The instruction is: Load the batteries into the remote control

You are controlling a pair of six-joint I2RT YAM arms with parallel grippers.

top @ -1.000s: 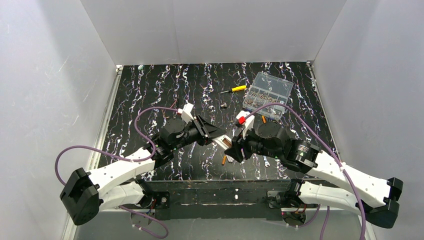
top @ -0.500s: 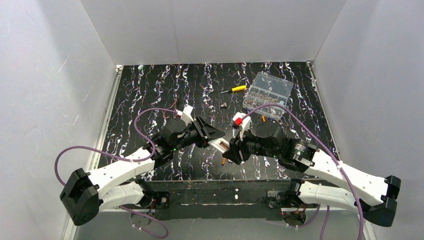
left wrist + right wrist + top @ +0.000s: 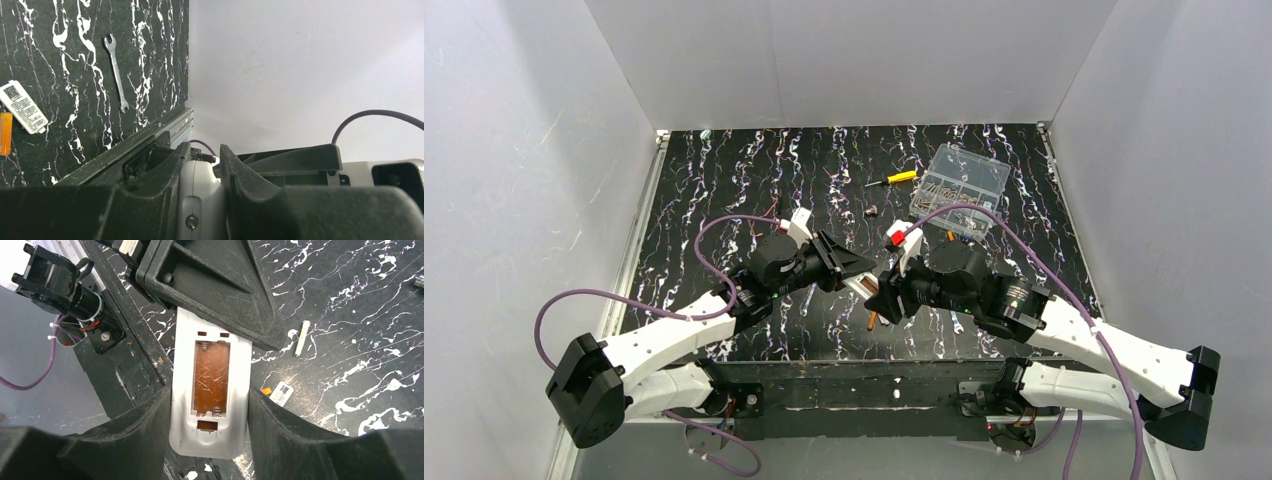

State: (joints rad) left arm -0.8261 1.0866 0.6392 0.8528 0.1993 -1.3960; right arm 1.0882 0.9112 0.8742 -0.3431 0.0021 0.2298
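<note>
Two grippers shared the remote control point(image 3: 210, 375): the right gripper point(image 3: 210, 405) clamped its sides, compartment up for loading, and the left gripper point(image 3: 200, 155) pinched its 12 o'clock end shut, steadying it. Seen from above, one orange battery point(image 3: 871, 320) waited on the table point(image 3: 724, 180) at its 6 o'clock.

White remote control point(image 3: 240, 390), orange battery point(image 3: 5, 134), black white-veined table point(image 3: 724, 170).

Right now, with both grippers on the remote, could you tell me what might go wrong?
The remote control is held off the table by the left gripper and right gripper; uneven pulling could twist it loose. A battery lies on the table just below them; a descending arm might knock it away.
</note>
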